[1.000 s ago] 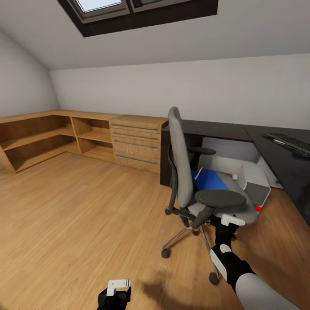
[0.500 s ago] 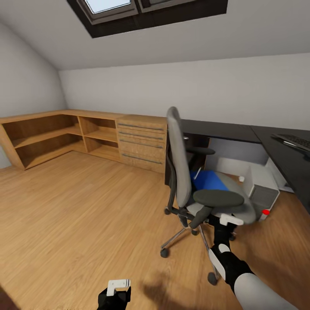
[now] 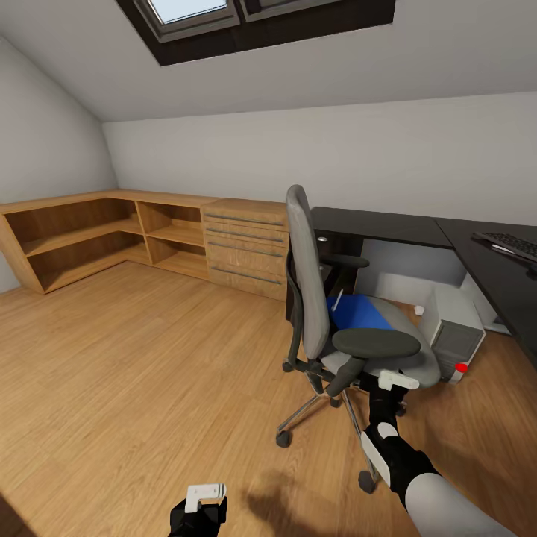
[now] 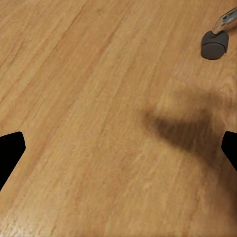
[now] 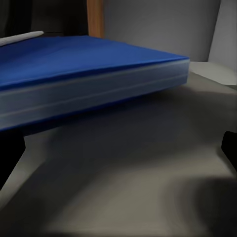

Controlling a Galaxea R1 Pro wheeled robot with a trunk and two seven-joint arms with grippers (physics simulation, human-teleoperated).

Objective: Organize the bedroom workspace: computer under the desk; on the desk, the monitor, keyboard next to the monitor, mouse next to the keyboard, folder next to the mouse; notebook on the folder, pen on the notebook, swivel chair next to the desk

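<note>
The grey swivel chair (image 3: 313, 283) stands on the floor in front of the black desk (image 3: 373, 222). A blue folder (image 3: 362, 313) lies on its seat, and a thin white pen (image 3: 337, 300) lies along the folder's far edge. My right gripper (image 3: 384, 399) is open at the seat's front edge, level with the folder (image 5: 89, 74) and a short way from it. My left gripper (image 3: 201, 507) hangs open low over the floor. The keyboard (image 3: 511, 244) lies on the desk at the right. The computer (image 3: 451, 332) stands under the desk.
Wooden shelves (image 3: 82, 231) and a drawer unit (image 3: 242, 250) line the far wall on the left. In the left wrist view a chair caster (image 4: 215, 47) sits on the wood floor (image 4: 98, 98). The chair's armrest (image 3: 375, 343) lies just above my right wrist.
The head view has turned slightly left, shifting the whole room to the right. The chair has edged a little left. Both grippers are where they were, still open.
</note>
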